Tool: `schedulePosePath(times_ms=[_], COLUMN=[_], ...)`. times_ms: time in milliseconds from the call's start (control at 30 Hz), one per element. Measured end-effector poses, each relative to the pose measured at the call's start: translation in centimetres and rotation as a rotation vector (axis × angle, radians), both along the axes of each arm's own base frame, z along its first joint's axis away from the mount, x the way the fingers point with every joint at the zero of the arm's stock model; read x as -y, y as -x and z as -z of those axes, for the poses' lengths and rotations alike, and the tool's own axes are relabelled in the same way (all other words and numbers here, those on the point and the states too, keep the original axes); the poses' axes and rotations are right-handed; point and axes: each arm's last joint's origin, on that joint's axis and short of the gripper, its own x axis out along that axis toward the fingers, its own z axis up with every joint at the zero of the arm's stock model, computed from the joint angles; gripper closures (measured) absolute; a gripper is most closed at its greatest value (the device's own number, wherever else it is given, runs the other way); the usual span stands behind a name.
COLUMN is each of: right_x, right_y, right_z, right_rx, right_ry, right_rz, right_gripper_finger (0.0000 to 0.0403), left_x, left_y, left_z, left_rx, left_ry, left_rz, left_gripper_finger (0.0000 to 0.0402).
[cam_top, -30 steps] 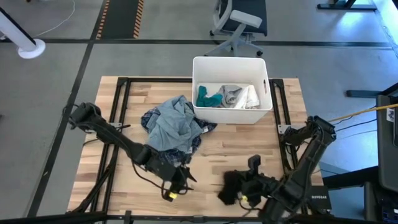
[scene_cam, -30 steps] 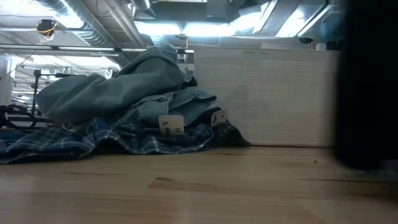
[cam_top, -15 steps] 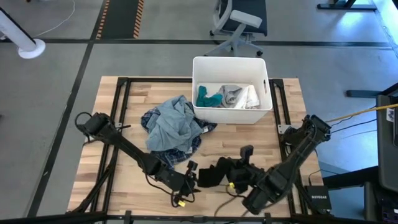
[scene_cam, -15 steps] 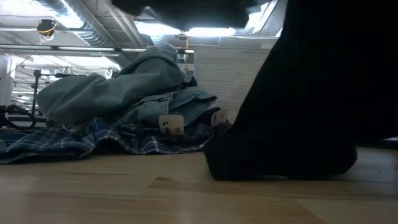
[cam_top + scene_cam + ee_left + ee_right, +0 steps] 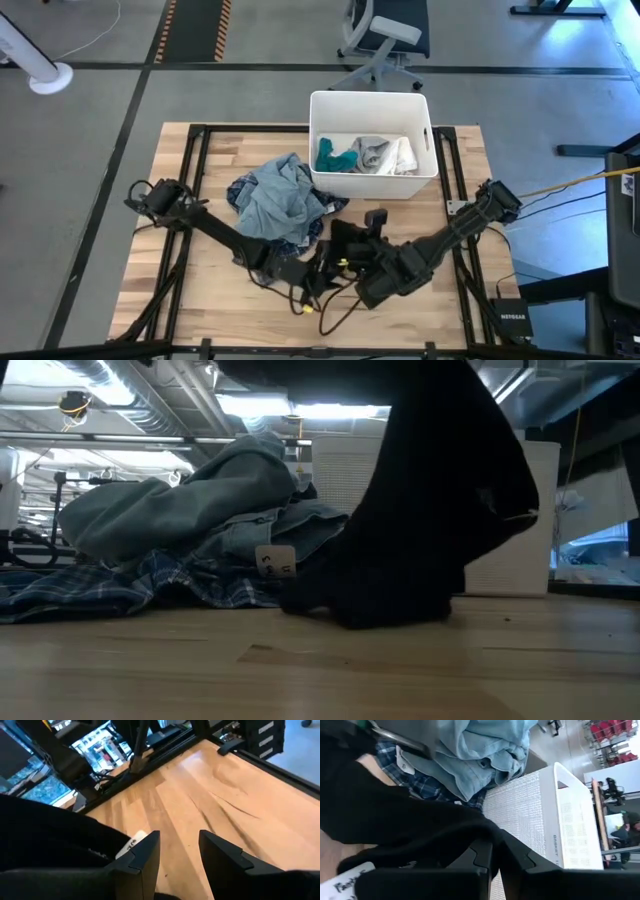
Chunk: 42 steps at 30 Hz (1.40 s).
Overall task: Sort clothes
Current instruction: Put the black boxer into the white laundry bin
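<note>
A black garment (image 5: 420, 530) hangs from my right gripper (image 5: 495, 855), which is shut on it near the table's middle (image 5: 345, 260). Its lower end rests on the wood, next to a heap of clothes (image 5: 280, 205): a light blue-grey garment (image 5: 180, 500) lying on a dark blue plaid one (image 5: 90, 590). My left gripper (image 5: 179, 852) stands open just left of the black garment (image 5: 50, 850), low over the table, with nothing between its fingers. A white tag (image 5: 131, 843) on the black garment shows beside one finger. My right gripper pinches a bunched fold of the black garment (image 5: 482, 832) between its two shut fingers, slanting down from the table's right. The cloth drapes slack below the fingers, and its lower end (image 5: 370, 610) lies on the table. Whether my left gripper touches the black cloth, I cannot tell.
A white plastic bin (image 5: 370, 98) stands at the far middle of the table, holding a teal garment (image 5: 333, 158) and pale ones (image 5: 385, 155). Bare wood lies near the front edge (image 5: 200, 300). Black frame rails (image 5: 200, 180) run along both sides.
My right gripper has carried the black garment from the near right of the table toward the left and the far side, up beside the heap, its lower end trailing on the wood. My left gripper has gone toward the right and down, toward the black garment.
</note>
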Motion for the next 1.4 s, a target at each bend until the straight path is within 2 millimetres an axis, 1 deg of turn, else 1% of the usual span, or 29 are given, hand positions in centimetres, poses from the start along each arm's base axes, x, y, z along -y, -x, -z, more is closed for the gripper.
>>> schedulePosePath(times_ms=[167,333,400,500,567,667,733,867,967,1200,1267,1400], right_x=[0.4,0.6,0.6,0.5,0.5,0.4,0.4,0.4,0.4,0.4,0.4,0.4], right_y=[-0.6,-0.7,-0.7,-0.6,-0.6,-0.6,-0.6,-0.6,-0.6,-0.5,-0.5,-0.5], right_z=[0.0,0.0,0.0,0.0,0.0,0.1,0.1,0.1,0.1,0.1,0.1,0.1], right_rx=[-0.004,-0.01,-0.009,-0.011,-0.02,-0.028,-0.027,-0.028,-0.031,-0.046,-0.046,-0.043], right_ry=[-0.013,-0.022,-0.023,-0.023,-0.038,-0.051,-0.052,-0.051,-0.054,-0.065,-0.066,-0.068], right_rz=[-0.007,-0.005,-0.005,-0.007,-0.01,-0.013,-0.013,-0.015,-0.016,-0.019,-0.019,-0.019], right_gripper_finger=[0.0374,0.0374,0.0374,0.0374,0.0374,0.0374,0.0374,0.0374,0.0374,0.0374,0.0374,0.0374], left_x=[-1.6,-2.0,-1.8,-1.7,-2.0,-3.1,-4.0,-5.6,-6.3,-5.9,-5.9,-5.7], left_y=[-0.7,-1.1,-1.4,-1.7,-2.0,-2.6,-3.0,-3.3,-3.4,-2.9,-2.9,-3.1], left_z=[0.0,-0.2,0.2,1.7,2.6,3.6,4.1,5.1,5.2,5.7,5.6,5.4], left_rx=[0.001,0.047,0.072,0.054,0.04,0.022,-0.001,-0.052,-0.071,-0.101,-0.086,-0.037], left_ry=[-0.054,-0.112,-0.156,-0.243,-0.308,-0.385,-0.412,-0.447,-0.421,-0.3,-0.229,-0.001], left_rz=[-0.002,0.072,0.103,0.123,0.077,-0.001,-0.034,-0.161,-0.219,-0.349,-0.376,-0.397], left_gripper_finger=[0.0271,0.0271,0.0271,0.0271,0.0271,0.0271,0.0271,0.0271,0.0271,0.0271,0.0271,0.0271])
